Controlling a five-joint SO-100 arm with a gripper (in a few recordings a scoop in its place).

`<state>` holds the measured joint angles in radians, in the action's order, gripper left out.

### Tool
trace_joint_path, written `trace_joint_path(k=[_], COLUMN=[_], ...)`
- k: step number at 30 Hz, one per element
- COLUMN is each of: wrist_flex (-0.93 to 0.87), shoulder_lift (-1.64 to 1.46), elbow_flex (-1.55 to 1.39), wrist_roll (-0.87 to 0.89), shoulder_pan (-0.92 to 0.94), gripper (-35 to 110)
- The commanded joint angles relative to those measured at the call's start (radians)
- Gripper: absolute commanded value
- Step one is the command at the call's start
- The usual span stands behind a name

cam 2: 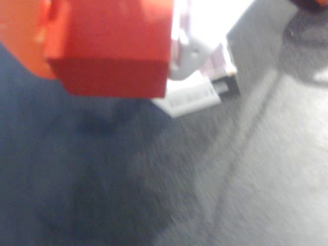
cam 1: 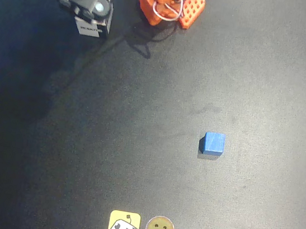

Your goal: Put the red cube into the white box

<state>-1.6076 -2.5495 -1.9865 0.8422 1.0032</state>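
hand (cam 2: 110,46) grips red cube (cam 2: 110,48) | wrist: white box (cam 2: 197,95) beside | overhead: blue cube (cam 1: 212,143)

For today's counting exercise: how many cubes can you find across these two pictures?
2. The blue cube sits on the dark table, right of centre in the overhead view; the red cube is held close in the wrist view.

1. A dark mat (cam 1: 137,146) is covering the whole table.
2. Light is making grey shine on it.
3. Two small stickers (cam 1: 141,228) are sitting at the mat's bottom edge.
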Motion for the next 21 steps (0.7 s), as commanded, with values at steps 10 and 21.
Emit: trace_joint_path(k=[10, 21], wrist_flex=[0.028, 0.044], shoulder_lift=[-0.221, -0.225], elbow_flex=[-0.198, -0.264], wrist_roll=[-0.008, -0.012], shoulder_pan=[0.083, 0.227], gripper=[0, 0])
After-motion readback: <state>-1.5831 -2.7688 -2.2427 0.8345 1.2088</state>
